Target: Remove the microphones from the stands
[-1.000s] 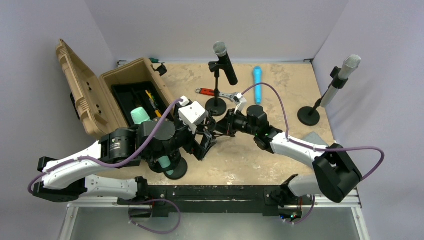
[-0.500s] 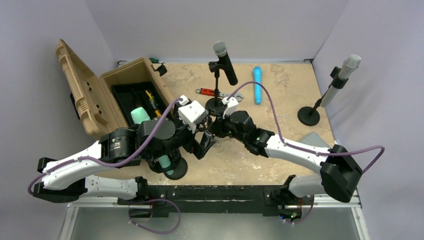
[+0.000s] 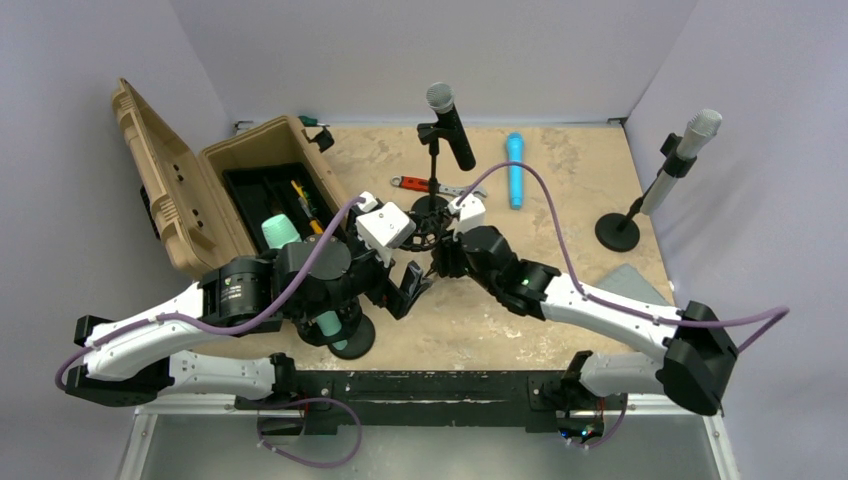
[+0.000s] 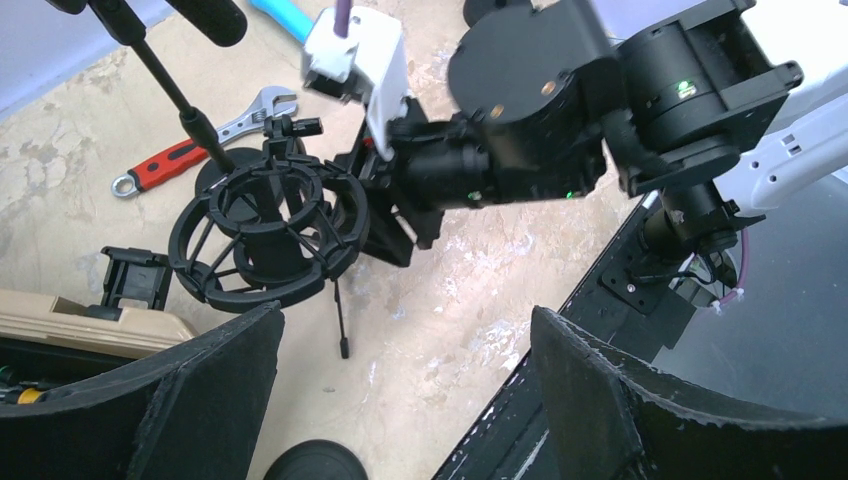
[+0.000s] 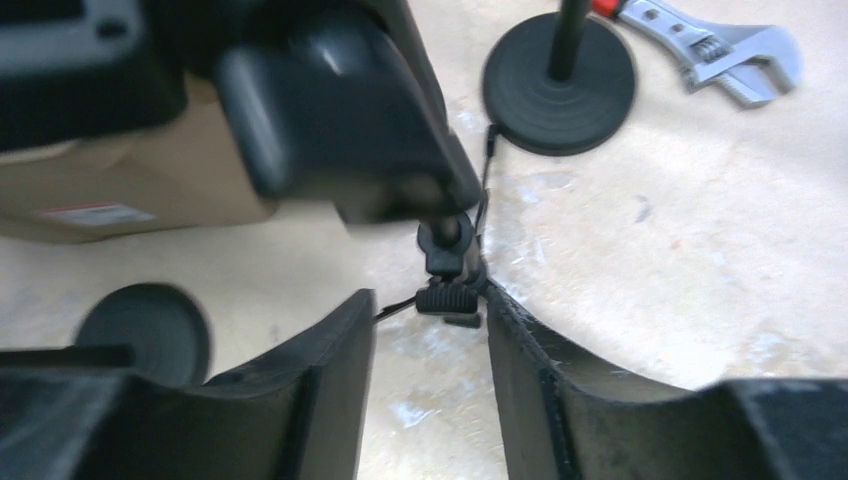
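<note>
Just inside the parted right claw [image 5: 428,318], the shock-mount stand [image 5: 448,288]; black microphone [image 3: 452,128] well beyond.

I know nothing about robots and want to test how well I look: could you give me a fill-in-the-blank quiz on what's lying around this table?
1. The wrench on the table has a ___ handle.
2. The tan case at the left has its lid ___.
3. The loose microphone lying flat on the table is ___ in colour.

Missing words: red; open; blue.
</note>
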You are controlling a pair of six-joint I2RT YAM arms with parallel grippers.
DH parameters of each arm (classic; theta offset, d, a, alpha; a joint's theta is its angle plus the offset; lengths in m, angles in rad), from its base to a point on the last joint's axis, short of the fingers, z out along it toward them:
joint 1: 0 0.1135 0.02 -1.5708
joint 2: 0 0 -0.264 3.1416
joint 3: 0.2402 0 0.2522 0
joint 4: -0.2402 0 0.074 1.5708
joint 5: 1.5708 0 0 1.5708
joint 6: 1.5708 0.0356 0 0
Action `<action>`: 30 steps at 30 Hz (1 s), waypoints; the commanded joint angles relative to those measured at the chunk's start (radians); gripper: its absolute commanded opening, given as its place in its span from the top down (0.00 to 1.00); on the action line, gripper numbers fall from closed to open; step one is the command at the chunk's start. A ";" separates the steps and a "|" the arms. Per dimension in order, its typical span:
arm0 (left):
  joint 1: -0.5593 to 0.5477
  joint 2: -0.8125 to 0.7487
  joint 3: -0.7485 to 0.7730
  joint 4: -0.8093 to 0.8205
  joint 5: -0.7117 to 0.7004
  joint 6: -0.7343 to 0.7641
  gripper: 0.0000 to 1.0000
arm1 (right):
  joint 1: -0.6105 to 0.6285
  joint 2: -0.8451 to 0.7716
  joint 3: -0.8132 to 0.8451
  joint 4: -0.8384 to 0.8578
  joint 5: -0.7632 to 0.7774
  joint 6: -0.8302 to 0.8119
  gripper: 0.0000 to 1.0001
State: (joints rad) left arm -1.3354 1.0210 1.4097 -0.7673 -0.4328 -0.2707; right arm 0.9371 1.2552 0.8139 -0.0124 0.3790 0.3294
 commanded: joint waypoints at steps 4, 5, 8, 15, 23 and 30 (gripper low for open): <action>0.005 -0.017 0.002 0.033 0.009 -0.015 0.09 | -0.197 -0.129 -0.115 0.155 -0.509 0.217 0.49; 0.005 -0.016 0.000 0.034 0.010 -0.016 0.09 | -0.212 -0.127 -0.123 0.172 -0.545 0.239 0.49; 0.005 -0.017 -0.006 0.037 0.014 -0.020 0.09 | -0.231 -0.107 -0.130 0.215 -0.626 0.291 0.48; 0.005 -0.028 -0.010 0.036 0.029 -0.023 0.09 | -0.269 -0.062 -0.132 0.211 -0.589 0.351 0.49; 0.005 -0.030 -0.017 0.054 0.032 -0.010 0.09 | -0.279 -0.014 -0.131 0.243 -0.608 0.360 0.56; 0.007 -0.025 -0.020 0.055 0.031 -0.007 0.09 | -0.276 -0.019 -0.111 0.180 -0.512 0.300 0.83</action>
State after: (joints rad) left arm -1.3354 0.9993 1.3945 -0.7628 -0.4065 -0.2771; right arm 0.6651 1.2503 0.6853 0.1749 -0.1932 0.6651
